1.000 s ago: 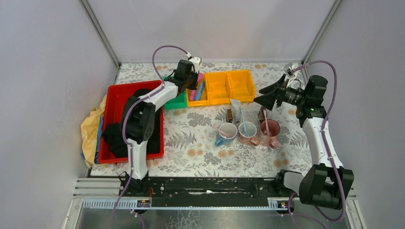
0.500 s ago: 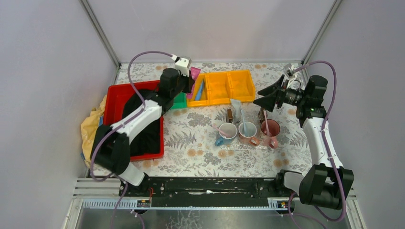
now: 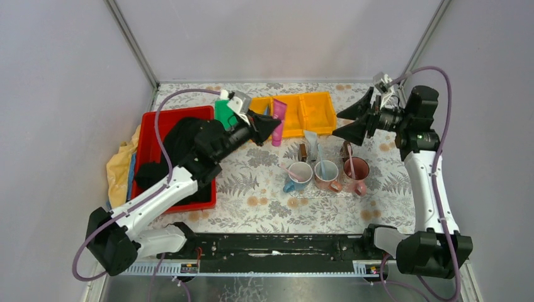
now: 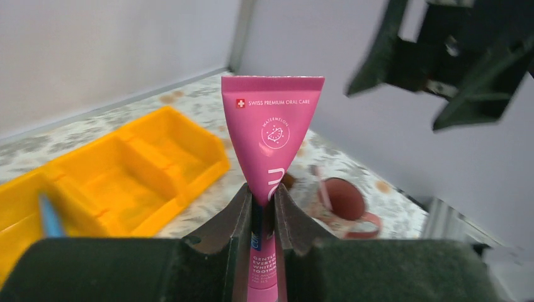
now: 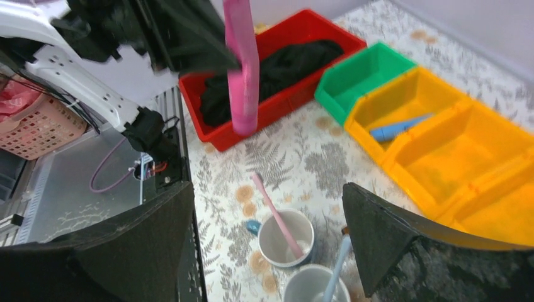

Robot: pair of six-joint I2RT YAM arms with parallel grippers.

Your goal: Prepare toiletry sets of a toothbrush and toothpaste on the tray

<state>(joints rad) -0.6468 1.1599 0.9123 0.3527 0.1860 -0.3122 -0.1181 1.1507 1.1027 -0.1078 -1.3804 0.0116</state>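
The pink toothpaste tube (image 4: 272,132) is clamped about midway along its length between the closed fingers of the left tool (image 4: 261,196). Its flat crimped end projects past the fingertips, and it is held clear of the table (image 3: 252,182). The right tool (image 5: 267,186) is spread wide and nothing is gripped in it. Three mugs (image 3: 327,182) are seen below the right tool, each with a toothbrush in it, among them the pink toothbrush (image 5: 275,214). A blue toothpaste tube (image 5: 400,128) lies in one of the yellow bins (image 4: 126,182) beyond both tools.
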